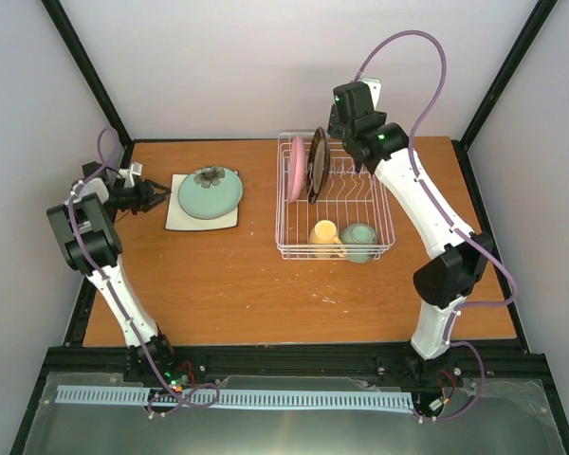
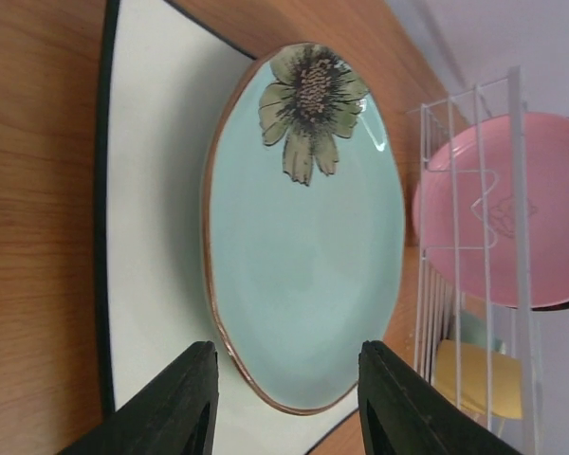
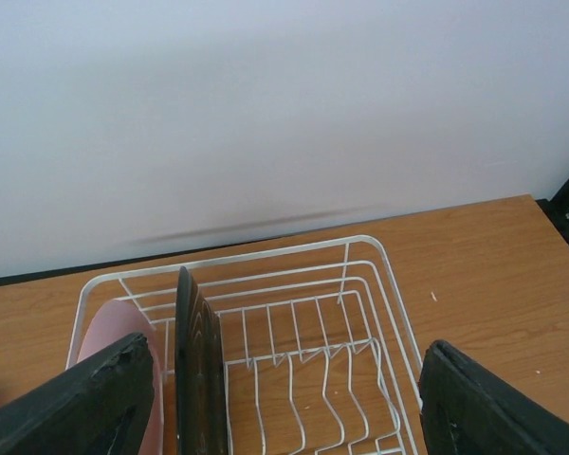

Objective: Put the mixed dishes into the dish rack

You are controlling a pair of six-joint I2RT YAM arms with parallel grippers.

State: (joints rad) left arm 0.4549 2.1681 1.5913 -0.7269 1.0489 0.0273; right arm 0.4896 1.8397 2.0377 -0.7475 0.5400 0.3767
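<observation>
All three views are brightly, evenly lit, and only soft shadows are cast. In the left wrist view a faint sheen is shown on the mint-green plate (image 2: 303, 284), and the dish rack (image 2: 518, 190) at the right edge is rendered slightly soft.

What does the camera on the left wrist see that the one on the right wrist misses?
Only the left wrist: the mint plate lying on the square plate, just ahead of the open left gripper, and the mug seen through the rack. Only the right wrist: the dark plate clearly on edge, and the rack's empty stretch beside it. Both: the rack, the pink plate standing in it, and the table.
</observation>
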